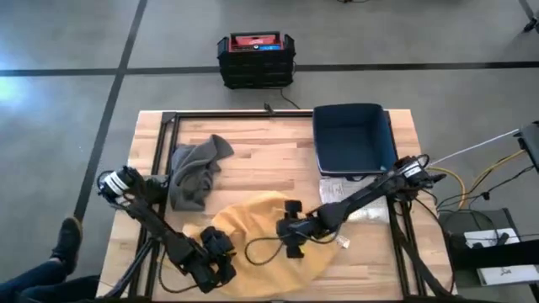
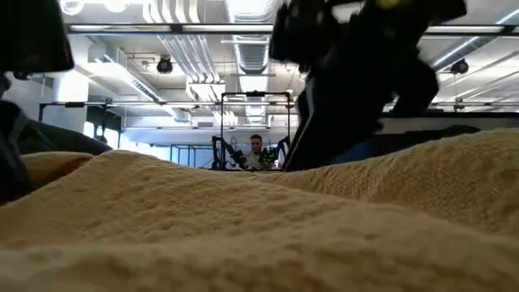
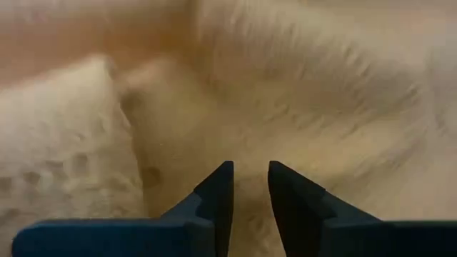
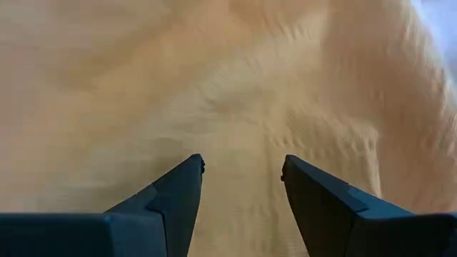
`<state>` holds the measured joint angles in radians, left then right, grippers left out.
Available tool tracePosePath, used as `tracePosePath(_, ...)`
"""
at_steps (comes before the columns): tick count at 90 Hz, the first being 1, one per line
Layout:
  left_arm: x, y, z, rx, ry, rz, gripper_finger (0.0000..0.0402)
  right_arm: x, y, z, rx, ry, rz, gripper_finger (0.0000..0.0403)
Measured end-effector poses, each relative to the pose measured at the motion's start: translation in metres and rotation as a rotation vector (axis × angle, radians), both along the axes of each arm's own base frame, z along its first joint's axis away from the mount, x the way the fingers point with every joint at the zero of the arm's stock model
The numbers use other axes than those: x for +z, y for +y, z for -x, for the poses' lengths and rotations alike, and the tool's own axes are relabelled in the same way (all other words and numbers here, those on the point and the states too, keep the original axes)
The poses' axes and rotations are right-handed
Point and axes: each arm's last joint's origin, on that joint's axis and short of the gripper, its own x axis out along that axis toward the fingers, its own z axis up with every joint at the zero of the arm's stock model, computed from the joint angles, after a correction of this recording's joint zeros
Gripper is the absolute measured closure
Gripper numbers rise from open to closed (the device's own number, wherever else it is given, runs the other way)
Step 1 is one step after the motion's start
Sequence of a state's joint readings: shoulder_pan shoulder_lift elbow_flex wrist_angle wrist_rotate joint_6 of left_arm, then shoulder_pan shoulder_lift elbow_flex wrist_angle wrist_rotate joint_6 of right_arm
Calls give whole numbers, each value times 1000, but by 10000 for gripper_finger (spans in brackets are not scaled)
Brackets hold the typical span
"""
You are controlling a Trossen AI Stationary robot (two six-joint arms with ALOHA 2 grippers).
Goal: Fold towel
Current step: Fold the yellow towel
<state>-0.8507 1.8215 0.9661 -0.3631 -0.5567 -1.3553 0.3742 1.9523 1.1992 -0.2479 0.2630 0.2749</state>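
Observation:
A rumpled yellow towel (image 1: 263, 215) lies on the wooden table near its front edge and fills both wrist views (image 3: 300, 86) (image 4: 235, 93). My left gripper (image 1: 219, 252) (image 3: 250, 187) sits at the towel's near-left edge, its fingers drawn close with a narrow gap between them. My right gripper (image 1: 291, 236) (image 4: 243, 178) hovers over the middle of the towel, open, with its fingers apart above the cloth. In the low view the towel (image 2: 243, 227) covers the foreground. My left gripper is at the towel near its near-left edge (image 3: 248, 207) with a gap between its two fingers, coming from above and slanting down. The towel still lies on the table around the fingers.
A crumpled grey cloth (image 1: 195, 172) lies at the table's left. A dark blue bin (image 1: 354, 139) stands at the far right, with a clear packet (image 1: 354, 206) in front of it. A black cable (image 1: 257, 248) loops over the towel. A black crate (image 1: 255, 59) stands on the floor beyond the table.

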Motion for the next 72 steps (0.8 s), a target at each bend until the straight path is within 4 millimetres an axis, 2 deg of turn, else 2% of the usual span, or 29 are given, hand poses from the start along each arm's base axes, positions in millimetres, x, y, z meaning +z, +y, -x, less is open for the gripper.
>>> tracePosePath(8,-4,-4,-3,-7,-5,37,325,-14,-16,-6,-38,37,15,220)
tracePosePath(20,-7,-11,-8,-12,-50,97,325,-20,-50,-13,-144,57,76,220)
tracePosePath(32,-6,-18,-14,-26,-102,175,326,-17,-85,-17,-240,73,167,220)
tracePosePath(40,-2,-19,-16,-56,-101,188,326,-6,-96,-17,-243,97,148,220)
tracePosePath(48,17,-20,-18,-86,-96,205,326,15,-92,-18,-219,80,106,220)
tracePosePath(58,50,-18,-16,-90,-99,191,326,41,-72,-14,-124,42,-11,220)
tracePosePath(64,61,-14,-14,-78,-80,137,326,45,-54,-11,-44,32,-89,220)
tracePosePath(72,63,-9,-11,-76,-63,42,326,43,-23,-9,41,-23,-140,220)
